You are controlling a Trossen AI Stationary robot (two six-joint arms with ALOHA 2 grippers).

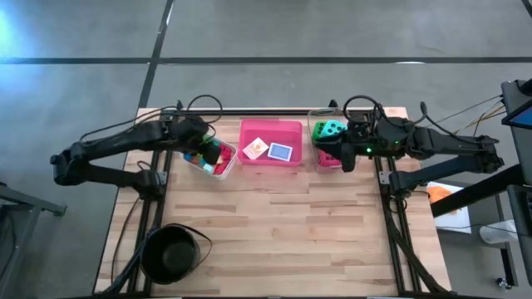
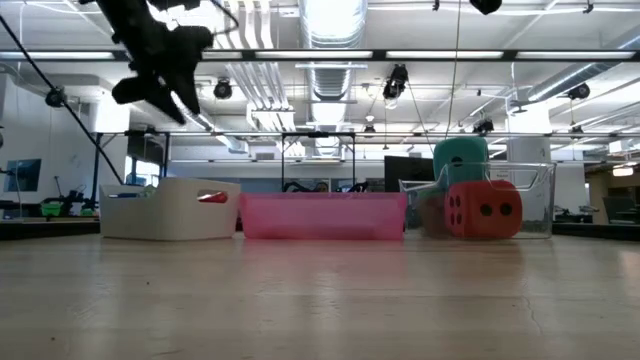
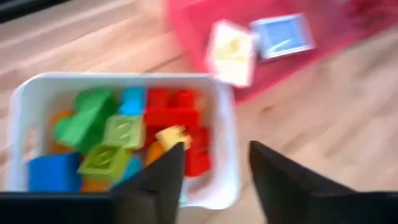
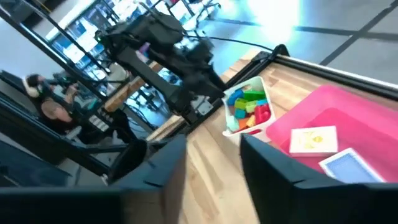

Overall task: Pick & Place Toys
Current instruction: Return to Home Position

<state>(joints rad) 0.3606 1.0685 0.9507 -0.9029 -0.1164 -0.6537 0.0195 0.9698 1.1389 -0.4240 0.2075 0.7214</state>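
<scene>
left wrist view: blocks (image 3: 124,130) in white tray (image 3: 124,76) beneath spread left pincer (image 3: 216,148).

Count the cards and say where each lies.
2. Both lie flat in the pink tray: the yellow card nearer the white bin, the blue card beside it, nearer the green die.

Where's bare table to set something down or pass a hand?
Free: the bare table between the tray row and the black bowl, and the stretch beside the bowl toward the right arm's side. Crowded: the far edge, with white tray, pink tray and clear tray side by side, left claw above the white, right claw above the clear.
</scene>
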